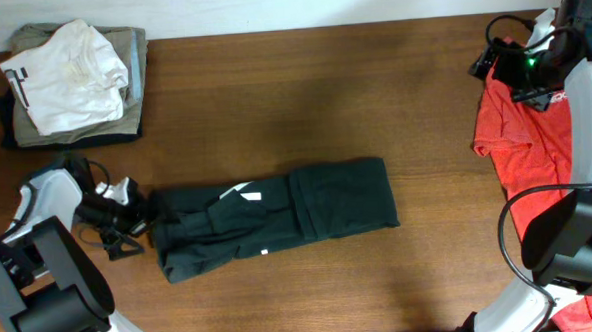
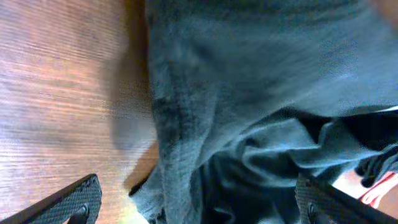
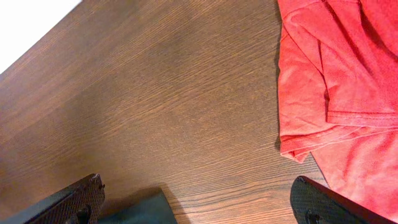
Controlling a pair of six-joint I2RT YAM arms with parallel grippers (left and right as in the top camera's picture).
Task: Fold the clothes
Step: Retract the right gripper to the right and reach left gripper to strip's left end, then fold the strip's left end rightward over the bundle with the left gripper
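Observation:
The black sleeveless top (image 1: 278, 219) lies on the wooden table, folded into a long strip across the middle, with a small white tag showing. My left gripper (image 1: 140, 219) is at the strip's left end. In the left wrist view it is open (image 2: 199, 208), with the bunched dark fabric (image 2: 261, 93) lying between its fingers, not clamped. My right gripper (image 1: 496, 61) is high at the far right, away from the top. In the right wrist view it is open and empty (image 3: 199, 206) above bare wood, with a corner of the dark top (image 3: 140, 210) just showing. White letters show on the red garment beside my right gripper.
A stack of white and khaki folded garments (image 1: 72, 81) sits at the back left corner. A red garment (image 1: 530, 136) lies along the right edge and also shows in the right wrist view (image 3: 336, 81). The table's far edge (image 1: 290, 28) runs along the top.

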